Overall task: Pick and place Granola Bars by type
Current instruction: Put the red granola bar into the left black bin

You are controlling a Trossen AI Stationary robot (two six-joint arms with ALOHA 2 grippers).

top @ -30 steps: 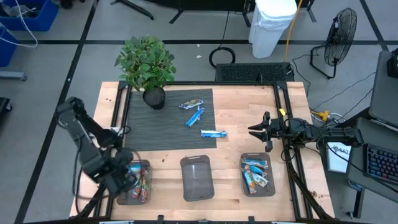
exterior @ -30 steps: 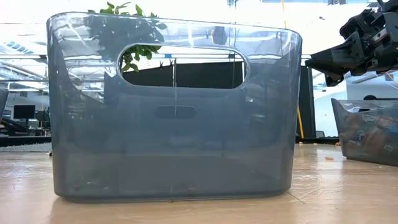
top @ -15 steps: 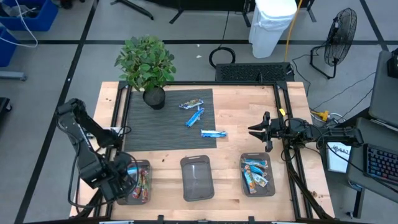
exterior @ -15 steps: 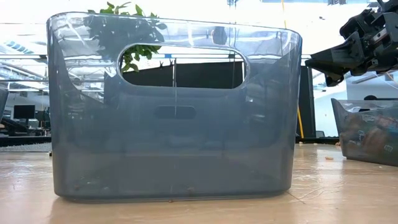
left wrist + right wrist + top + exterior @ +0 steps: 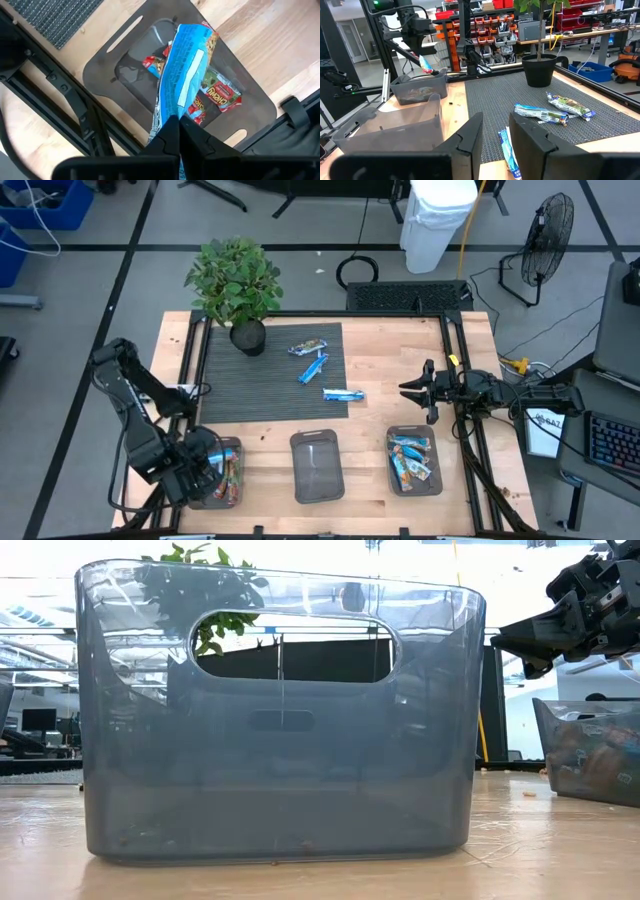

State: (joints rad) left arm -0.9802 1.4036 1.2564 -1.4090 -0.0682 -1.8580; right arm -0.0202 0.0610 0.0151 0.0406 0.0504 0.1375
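While clamped in the left tool (image 5: 176, 131), blue bar (image 5: 182, 75) hangs over left bin (image 5: 105, 75), right tool (image 5: 495, 131) apart.

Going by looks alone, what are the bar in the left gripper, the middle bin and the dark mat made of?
The bar held by the left gripper: glossy printed film or foil, judging by its crinkles and sheen. The middle bin: smoky translucent plastic; the plant shows through its wall, and the surface reflects. The mat: dark, matte and finely ribbed, possibly rubber or woven vinyl; the pictures leave that open.

A robotics lab or workshop: parts-bin shelving (image 5: 490, 27), workbenches (image 5: 580, 32), floor fan (image 5: 545, 230), cables.
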